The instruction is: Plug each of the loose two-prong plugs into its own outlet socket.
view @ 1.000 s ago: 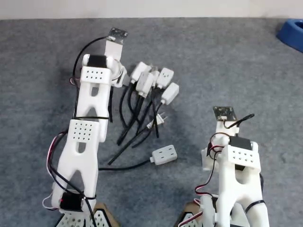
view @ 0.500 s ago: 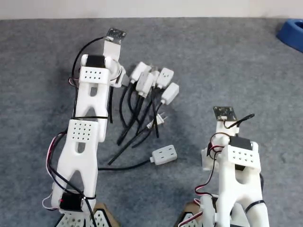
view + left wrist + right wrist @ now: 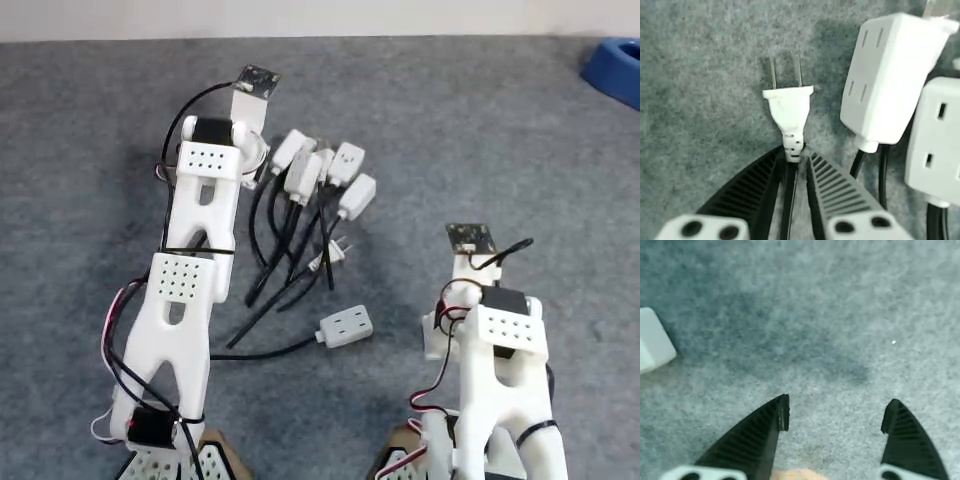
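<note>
On my left wrist feed, the left gripper (image 3: 795,159) is clamped on the neck of a white plug (image 3: 788,106), right where its black cord comes out. The cord runs back between the two black fingers (image 3: 760,180). The plug's two prongs point away from the gripper, over the grey table (image 3: 700,75); I can't tell whether the plug touches it. Just beside the plug sits a white outlet (image 3: 890,75) with two pairs of slots facing me. A second outlet (image 3: 936,150) lies close against its far side.

From the high camera, the left arm (image 3: 195,250) is stretched far out across the table. Its wrist is at the edge of a bunch of outlets (image 3: 322,170), which fan out with their black cords (image 3: 285,250) trailing back towards me. A loose plug (image 3: 335,250) lies among those cords, prongs showing. Nearer the arm bases, apart from the bunch, a lone outlet (image 3: 346,327) lies flat on its own cord.

The right arm (image 3: 490,360) sits folded near its base, well away from the bunch. On its wrist feed, the right gripper (image 3: 837,412) is wide open over the grey table. A white corner (image 3: 652,347) shows at the edge, and I can't tell what it belongs to. A blue object (image 3: 615,70) sits at the table's far right corner.
</note>
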Robot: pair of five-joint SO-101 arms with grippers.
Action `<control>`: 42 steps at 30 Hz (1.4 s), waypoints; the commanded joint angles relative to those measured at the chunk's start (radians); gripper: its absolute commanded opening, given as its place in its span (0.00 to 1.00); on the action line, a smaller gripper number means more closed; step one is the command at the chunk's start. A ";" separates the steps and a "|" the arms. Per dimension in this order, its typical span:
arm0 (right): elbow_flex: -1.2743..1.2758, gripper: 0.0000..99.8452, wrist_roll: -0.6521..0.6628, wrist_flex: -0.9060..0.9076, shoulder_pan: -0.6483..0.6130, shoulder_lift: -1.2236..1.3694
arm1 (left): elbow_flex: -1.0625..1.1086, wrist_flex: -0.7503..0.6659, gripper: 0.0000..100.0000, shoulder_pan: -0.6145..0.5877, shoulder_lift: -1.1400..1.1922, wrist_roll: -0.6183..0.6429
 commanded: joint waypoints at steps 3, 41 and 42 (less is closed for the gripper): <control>-0.004 0.30 -0.005 0.007 -0.007 -0.027 | -0.002 0.068 0.00 -0.028 -0.001 0.000; -0.030 0.30 0.166 -0.179 0.969 -0.027 | 0.969 0.201 0.01 0.860 -1.056 0.006; -0.030 0.30 0.170 -0.199 1.007 -0.024 | 0.969 0.201 0.01 0.871 -1.056 0.006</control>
